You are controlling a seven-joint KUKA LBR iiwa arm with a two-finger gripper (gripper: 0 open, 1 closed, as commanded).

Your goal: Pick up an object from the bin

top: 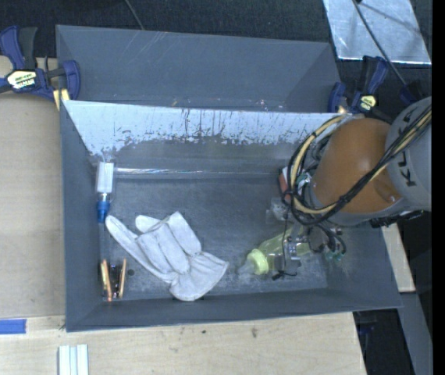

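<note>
My gripper (291, 251) is low in the bin's front right part, under the arm's orange cover. A small yellow-green rounded thing (258, 261) lies on the floor right against its left side; whether it is gripped cannot be seen. A white fabric glove (168, 253) lies crumpled in the front middle, well left of the gripper.
A white tube with a blue cap (103, 187) lies along the left wall. A small brown and orange clip (112, 280) sits in the front left corner. A small green bit (336, 256) shows just right of the gripper. The arm and its cables cover the bin's right side.
</note>
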